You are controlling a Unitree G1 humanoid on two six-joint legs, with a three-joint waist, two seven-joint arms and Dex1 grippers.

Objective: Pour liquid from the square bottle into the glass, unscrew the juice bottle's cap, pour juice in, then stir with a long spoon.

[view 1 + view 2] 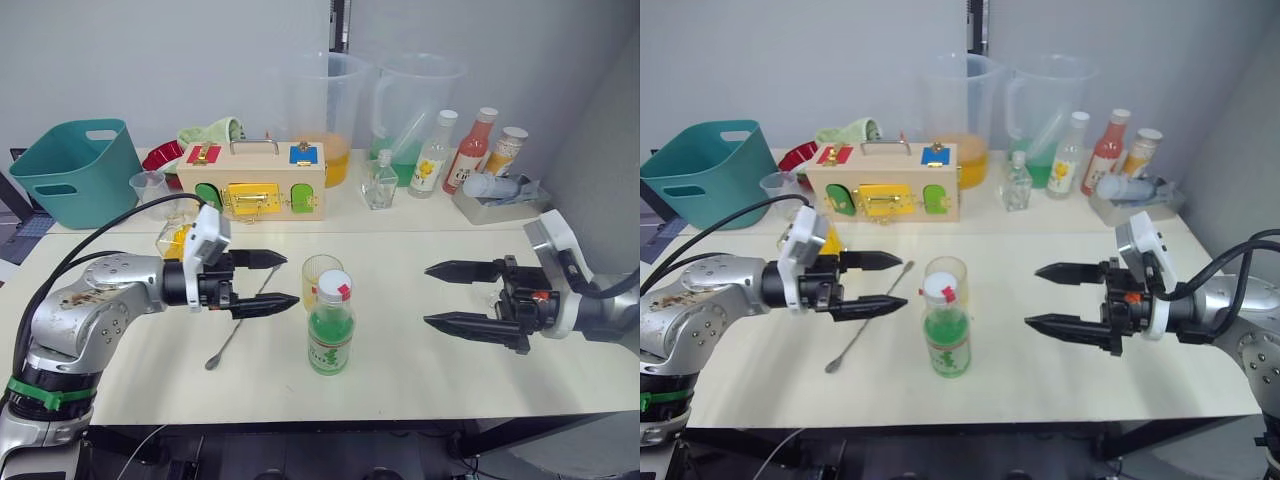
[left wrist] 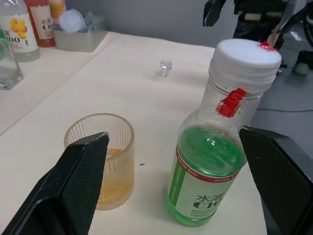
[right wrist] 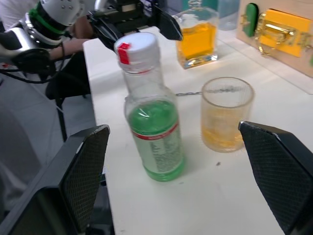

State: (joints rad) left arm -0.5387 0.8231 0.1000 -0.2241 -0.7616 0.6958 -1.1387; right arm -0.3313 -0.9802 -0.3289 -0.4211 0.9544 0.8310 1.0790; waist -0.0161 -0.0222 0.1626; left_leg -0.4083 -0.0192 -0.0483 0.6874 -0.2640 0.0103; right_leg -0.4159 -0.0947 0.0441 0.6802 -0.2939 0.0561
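The juice bottle (image 1: 331,335) stands upright near the table's front centre, holding green juice (image 2: 208,152) and closed by its white cap (image 1: 335,285) with a red tab. Just behind it is the glass (image 1: 319,275) with a little yellow liquid (image 2: 110,186) in the bottom. My left gripper (image 1: 290,278) is open, left of the glass and bottle, touching neither. My right gripper (image 1: 427,295) is open, well to their right. The long spoon (image 1: 235,330) lies flat under the left gripper. The square bottle (image 3: 198,36), with yellow contents, stands behind my left wrist, partly hidden.
At the back are a teal basket (image 1: 75,170), a plastic cup (image 1: 150,188), a wooden lock box (image 1: 252,180), two big pitchers (image 1: 320,100), a small stoppered flask (image 1: 380,182), yellow-label and red bottles (image 1: 432,155) and a metal tray (image 1: 495,205). A small clear glass piece (image 2: 166,67) lies on the table.
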